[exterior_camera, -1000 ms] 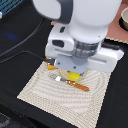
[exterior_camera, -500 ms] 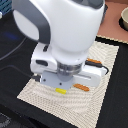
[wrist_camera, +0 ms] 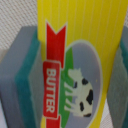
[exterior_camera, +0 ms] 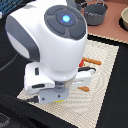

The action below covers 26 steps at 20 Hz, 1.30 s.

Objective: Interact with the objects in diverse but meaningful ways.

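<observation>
In the wrist view a yellow packet (wrist_camera: 75, 60) with a red band reading BUTTER and a cow picture fills the space between my gripper's (wrist_camera: 72, 85) two grey, teal-edged pads (wrist_camera: 22, 75). Both pads press against its sides, so the gripper is shut on it. In the exterior view the arm's white body hides most of the gripper (exterior_camera: 56, 93); only a sliver of the yellow packet (exterior_camera: 59, 96) shows under it, low over the mat. An orange toy (exterior_camera: 92, 62) lies beyond the arm. A second small orange piece (exterior_camera: 84, 88) lies beside the hand. A red toy shows in part beyond the hand.
A pale woven mat (exterior_camera: 107, 85) covers the dark table under the arm. A grey pot (exterior_camera: 95, 12) stands at the back, and a tan bowl's edge (exterior_camera: 124, 20) shows at the exterior view's far right. Black cables run along the exterior view's left.
The arm has swung toward the exterior view's left and front and come lower over the mat's near corner. It now covers more of the mat.
</observation>
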Available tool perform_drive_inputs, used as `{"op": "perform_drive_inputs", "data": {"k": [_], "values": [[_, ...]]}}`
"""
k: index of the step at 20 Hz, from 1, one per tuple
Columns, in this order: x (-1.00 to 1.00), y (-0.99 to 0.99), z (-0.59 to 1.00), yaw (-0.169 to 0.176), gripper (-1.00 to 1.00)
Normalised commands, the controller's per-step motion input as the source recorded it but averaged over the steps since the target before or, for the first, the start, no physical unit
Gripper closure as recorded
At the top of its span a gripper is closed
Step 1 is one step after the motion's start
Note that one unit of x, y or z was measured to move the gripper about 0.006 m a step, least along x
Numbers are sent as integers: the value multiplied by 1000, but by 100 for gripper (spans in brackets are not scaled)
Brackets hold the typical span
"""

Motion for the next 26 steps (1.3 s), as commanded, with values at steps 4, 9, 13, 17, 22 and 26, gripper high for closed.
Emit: {"op": "perform_drive_inputs", "data": {"k": [4,9,13,17,22,26], "values": [[-549,-198,-346,132,100],[-148,-32,-52,88,-100],[0,34,0,78,-100],[31,134,-6,74,-100],[3,277,402,68,-100],[-14,625,647,64,-100]]}}
